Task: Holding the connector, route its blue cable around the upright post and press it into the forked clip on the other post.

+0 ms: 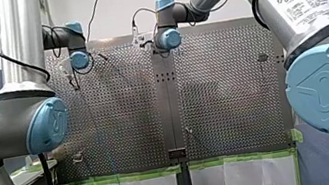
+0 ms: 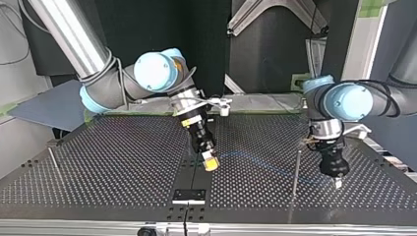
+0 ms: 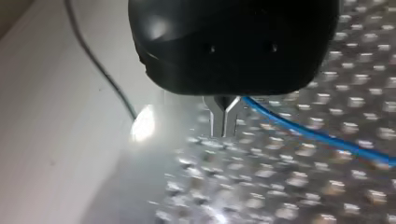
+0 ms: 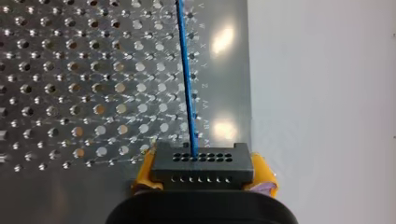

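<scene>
Right claw (image 4: 204,176) clamped on black connector (image 4: 201,164), yellow pads either side, so blue cable (image 4: 186,79) trails straight ahead over bench (image 4: 70,70). Left claw (image 3: 224,123) drawn closed, cable just beside it; likely guiding.

Front view between my arms, facing the table (image 1: 223,92), top view high opposite, wrist views close over it

Robotics lab, perforated metal table (image 2: 113,162), my left arm (image 1: 19,56), my right arm (image 1: 300,9)

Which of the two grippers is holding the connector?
My right gripper: the connector sits between its yellow pads, while my left gripper is closed just beside the blue cable.
</scene>
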{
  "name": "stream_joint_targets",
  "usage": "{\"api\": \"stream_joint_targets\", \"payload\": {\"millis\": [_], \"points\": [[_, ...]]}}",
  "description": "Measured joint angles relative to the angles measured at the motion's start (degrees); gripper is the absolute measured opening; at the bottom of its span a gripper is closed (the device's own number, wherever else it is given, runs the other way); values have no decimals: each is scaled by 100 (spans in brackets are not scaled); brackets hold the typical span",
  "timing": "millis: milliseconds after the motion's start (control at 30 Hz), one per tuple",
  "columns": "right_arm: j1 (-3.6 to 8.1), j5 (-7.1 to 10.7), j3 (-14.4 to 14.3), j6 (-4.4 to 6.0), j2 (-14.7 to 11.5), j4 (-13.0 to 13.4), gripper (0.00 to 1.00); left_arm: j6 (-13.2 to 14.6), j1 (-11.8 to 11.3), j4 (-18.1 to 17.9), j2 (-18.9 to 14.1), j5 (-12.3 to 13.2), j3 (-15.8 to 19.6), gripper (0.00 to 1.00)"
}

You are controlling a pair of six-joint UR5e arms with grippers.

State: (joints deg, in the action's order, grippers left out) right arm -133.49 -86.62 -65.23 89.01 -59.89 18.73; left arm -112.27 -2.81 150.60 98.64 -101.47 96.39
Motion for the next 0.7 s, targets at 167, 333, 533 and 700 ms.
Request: {"api": "stream_joint_targets", "payload": {"millis": [167, 333, 533, 700], "points": [[29, -64, -3, -7, 96, -118, 0, 52, 41, -62, 222, 62, 64, 0], [53, -90, -8, -22, 222, -264, 0, 32, 50, -199, 302, 124, 201, 0], [71, -101, -11, -35, 352, -382, 0, -30, 53, -473, 308, 222, 381, 0], [74, -133, -45, -78, 434, -503, 0, -161, 54, -737, 313, 445, 428, 0]]}}
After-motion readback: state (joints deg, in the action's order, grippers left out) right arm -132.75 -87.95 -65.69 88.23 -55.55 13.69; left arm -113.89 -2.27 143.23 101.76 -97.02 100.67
